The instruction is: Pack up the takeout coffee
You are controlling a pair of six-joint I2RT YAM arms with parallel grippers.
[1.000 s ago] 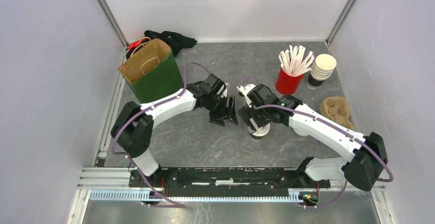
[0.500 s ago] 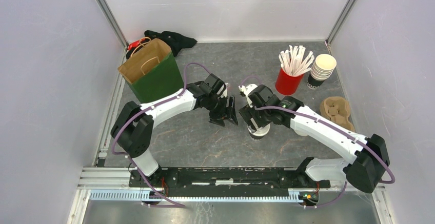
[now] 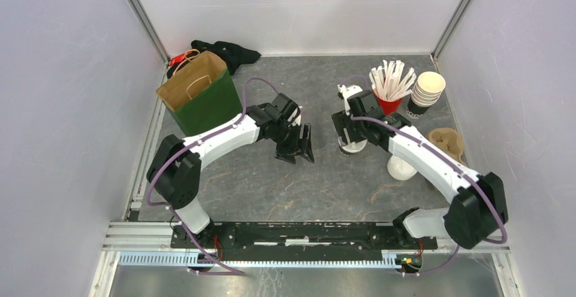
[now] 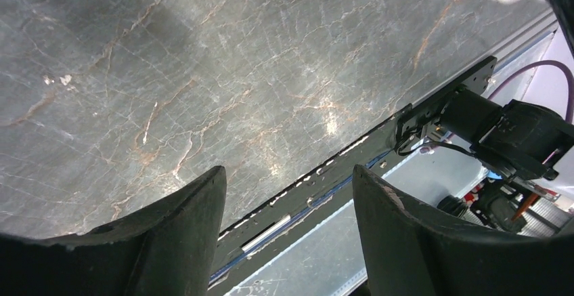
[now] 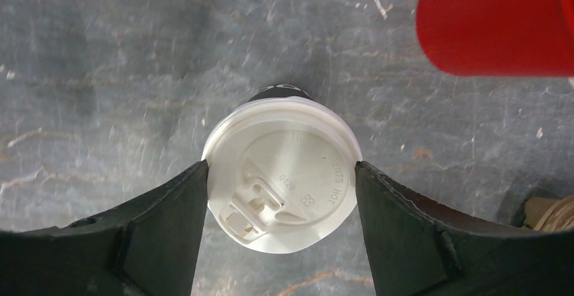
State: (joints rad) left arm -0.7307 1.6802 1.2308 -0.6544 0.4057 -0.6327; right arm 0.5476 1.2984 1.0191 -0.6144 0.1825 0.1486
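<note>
Stone-look table, plastic, paper and pulp
The table is dark grey stone-look, veined pale and rust, with a dull sheen. The coffee cup shows dark paper under its lid, smooth matt white plastic with raised lettering. The red cup at upper right looks like smooth plastic. From above, the bag is paper, brown inside, green outside; the cup carrier is rough pulp.

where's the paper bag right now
In the top view the paper bag stands open at the far left, just in front of the black cloth.
</note>
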